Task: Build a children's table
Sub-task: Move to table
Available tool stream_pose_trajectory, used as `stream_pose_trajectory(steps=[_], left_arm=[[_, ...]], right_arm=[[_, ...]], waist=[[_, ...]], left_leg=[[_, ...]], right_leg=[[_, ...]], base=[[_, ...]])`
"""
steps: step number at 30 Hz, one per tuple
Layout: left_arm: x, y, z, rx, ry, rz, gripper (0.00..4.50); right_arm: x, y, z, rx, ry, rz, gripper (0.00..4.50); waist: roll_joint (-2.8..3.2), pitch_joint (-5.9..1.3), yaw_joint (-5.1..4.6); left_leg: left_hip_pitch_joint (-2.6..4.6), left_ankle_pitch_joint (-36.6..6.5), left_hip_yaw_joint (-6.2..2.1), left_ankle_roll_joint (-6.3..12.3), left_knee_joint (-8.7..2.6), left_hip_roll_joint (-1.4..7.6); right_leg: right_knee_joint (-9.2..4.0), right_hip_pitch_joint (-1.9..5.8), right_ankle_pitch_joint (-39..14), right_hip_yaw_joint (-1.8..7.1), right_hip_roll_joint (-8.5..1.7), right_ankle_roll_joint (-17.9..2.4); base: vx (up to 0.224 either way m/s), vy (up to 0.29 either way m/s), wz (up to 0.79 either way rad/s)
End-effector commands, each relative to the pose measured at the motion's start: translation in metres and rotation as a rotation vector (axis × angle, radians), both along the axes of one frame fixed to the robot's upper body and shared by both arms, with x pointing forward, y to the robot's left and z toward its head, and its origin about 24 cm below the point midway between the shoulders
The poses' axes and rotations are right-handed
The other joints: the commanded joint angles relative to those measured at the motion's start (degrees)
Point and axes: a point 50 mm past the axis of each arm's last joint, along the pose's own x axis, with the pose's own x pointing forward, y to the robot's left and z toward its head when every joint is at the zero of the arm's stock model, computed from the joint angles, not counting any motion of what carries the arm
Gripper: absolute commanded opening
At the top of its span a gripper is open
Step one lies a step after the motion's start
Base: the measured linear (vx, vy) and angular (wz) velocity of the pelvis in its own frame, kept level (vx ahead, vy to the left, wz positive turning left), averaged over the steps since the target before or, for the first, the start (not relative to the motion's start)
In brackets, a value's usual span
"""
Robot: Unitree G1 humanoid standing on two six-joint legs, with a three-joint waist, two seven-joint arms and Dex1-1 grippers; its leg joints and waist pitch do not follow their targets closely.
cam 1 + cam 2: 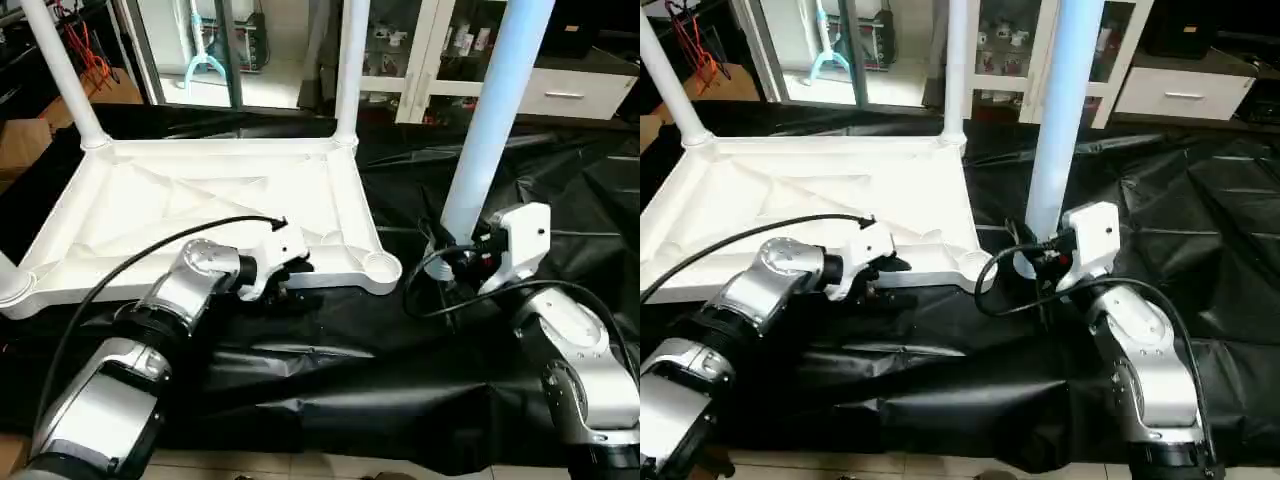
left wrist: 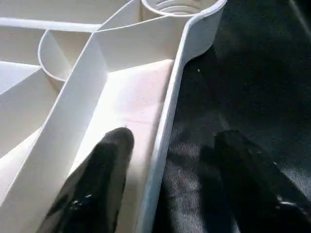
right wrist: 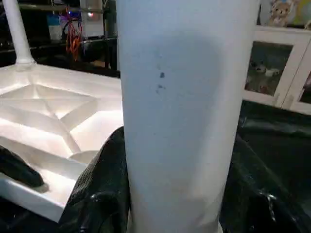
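Tabletop (image 1: pixel 215 215) lies upside down on the black sheet (image 1: pixel 400 370), ribs up. Legs already stand in the two far corner sockets, far-left leg (image 1: pixel 62 70) and far-right leg (image 1: pixel 350 65); a third leg's base (image 1: pixel 8 285) shows at the near-left corner.

My left claw (image 2: pixel 167 160) is at the tabletop's near long rim, fingers apart and straddling the rim wall: one finger (image 2: pixel 97 184) inside the tray over a rib bay, the other finger (image 2: pixel 248 179) outside over the black sheet. Nothing clamped between them that I can see. The empty near-right corner socket (image 1: pixel 381 266) is just ahead of this claw along the same rim.

My right claw (image 1: pixel 460 255) is clamped on the fourth leg (image 1: pixel 495 110), holding it upright near its lower end, black fingers on both sides of the tube in the wrist view. This leg stands just beside the empty socket, on the side away from the tabletop, not in it.

Glass cabinets (image 1: pixel 420 50) behind.
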Motion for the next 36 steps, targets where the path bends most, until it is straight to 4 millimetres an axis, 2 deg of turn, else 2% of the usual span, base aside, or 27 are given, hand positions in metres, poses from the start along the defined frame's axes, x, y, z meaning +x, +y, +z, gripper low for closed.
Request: stream_pose_trajectory(steps=[1, 3, 4, 9, 12, 14, 18, 20, 27, 28, 35, 36], left_arm=[[0.0056, 0.0048, 0.0095, 0.007, -0.029, 0.007, 3.05], [0.0060, 0.0050, 0.0100, 0.006, -0.029, 0.005, 3.05], [0.0058, 0.0053, 0.0102, 0.006, -0.027, 0.000, 2.88], [0.0060, 0.0076, 0.0093, 0.023, -0.034, -0.011, 2.45], [0.0058, 0.0085, 0.0091, 0.024, -0.034, -0.011, 2.32], [0.0058, 0.0088, 0.0094, 0.022, -0.031, -0.013, 2.03], [0.0058, 0.0089, 0.0093, 0.023, -0.028, -0.020, 1.71], [0.0059, 0.0091, 0.0094, 0.022, -0.028, -0.020, 1.54], [0.0065, 0.0096, 0.0131, 0.003, -0.031, -0.030, 1.29], [0.0063, 0.0097, 0.0133, 0.005, -0.032, -0.035, 1.14], [0.0047, 0.0101, 0.0132, 0.041, -0.054, -0.074, 1.14], [0.0043, 0.0100, 0.0134, 0.048, -0.058, -0.084, 1.38]], right_arm=[[-0.0007, 0.0009, 0.0067, 0.000, -0.025, 0.006, 1.90], [-0.0005, 0.0009, 0.0065, 0.000, -0.025, 0.006, 1.90], [-0.0009, 0.0012, 0.0063, 0.000, -0.025, 0.006, 1.90], [-0.0025, 0.0019, 0.0055, 0.001, -0.022, 0.009, 1.90], [-0.0035, 0.0019, 0.0051, 0.002, -0.021, 0.008, 1.90], [-0.0041, 0.0020, 0.0046, 0.002, -0.021, 0.008, 1.90], [-0.0041, 0.0030, 0.0041, 0.003, -0.020, 0.009, 1.90], [-0.0042, 0.0035, 0.0039, 0.004, -0.021, 0.010, 1.90], [-0.0042, 0.0048, 0.0024, 0.005, -0.017, 0.017, 1.90], [-0.0043, 0.0048, 0.0023, 0.005, -0.016, 0.018, 1.90], [-0.0050, 0.0060, 0.0011, 0.005, -0.012, 0.021, 1.90], [-0.0054, 0.0064, 0.0007, 0.005, -0.012, 0.021, 1.90]], waist=[[0.10, -4.15, 0.14], [0.11, -4.09, 0.31], [0.13, -4.08, 0.42], [0.20, -4.00, 0.52], [0.17, -4.19, 0.70], [0.20, -4.26, 0.99], [0.10, -4.45, 1.48], [0.13, -4.37, 2.00], [-0.03, -4.32, 2.52], [0.04, -4.29, 2.65], [0.11, -4.34, 3.03], [0.12, -4.34, 3.06]], left_leg=[[1.75, -6.58, -2.53, 4.90, -5.28, 6.66], [1.76, -6.02, -2.44, 5.34, -5.27, 6.70], [1.80, -6.04, -2.40, 5.36, -5.29, 6.74], [2.01, -7.92, -2.04, 4.22, -5.44, 6.83], [1.88, -6.33, -1.82, 4.31, -5.29, 6.90], [1.92, -4.32, -1.44, 5.09, -5.14, 6.98], [1.91, -2.33, -1.08, 5.82, -4.82, 6.93], [2.03, -2.50, -0.86, 5.97, -4.72, 6.89], [2.19, -2.71, -0.79, 5.07, -4.90, 7.06], [2.19, -2.43, -0.79, 5.10, -4.91, 7.05], [2.20, -2.06, -0.76, 4.80, -4.91, 6.99], [2.18, -2.30, -0.75, 4.74, -4.90, 6.99]], right_leg=[[-2.57, 2.40, 2.24, 1.89, -4.79, -19.49], [-2.55, 2.34, 2.57, 1.87, -4.78, -19.63], [-2.55, 2.32, 2.37, 1.84, -4.79, -19.71], [-2.79, 2.07, -0.01, 1.82, -4.63, -19.34], [-2.56, 2.31, 1.84, 1.82, -4.79, -19.35], [-2.36, 2.19, 3.55, 1.76, -4.74, -19.47], [-2.07, 2.10, 5.74, 1.81, -4.68, -19.62], [-2.09, 1.87, 5.27, 1.90, -4.70, -19.56], [-1.99, 1.77, 3.60, 1.73, -4.47, -18.96], [-1.98, 1.73, 3.77, 1.73, -4.46, -18.84], [-1.85, 1.73, 4.46, 1.71, -4.47, -18.62], [-1.91, 1.77, 4.20, 1.74, -4.54, -18.61]], base=[[0.000, 0.000, 0.00], [0.000, 0.000, 0.00], [0.000, 0.000, 0.00], [0.000, 0.000, 0.00], [0.000, 0.000, 0.00], [0.000, 0.000, 0.00], [0.000, 0.000, 0.00], [0.000, 0.000, 0.00], [0.000, 0.000, 0.00], [0.000, 0.000, 0.00], [0.000, 0.000, 0.00], [0.000, 0.000, 0.00]])
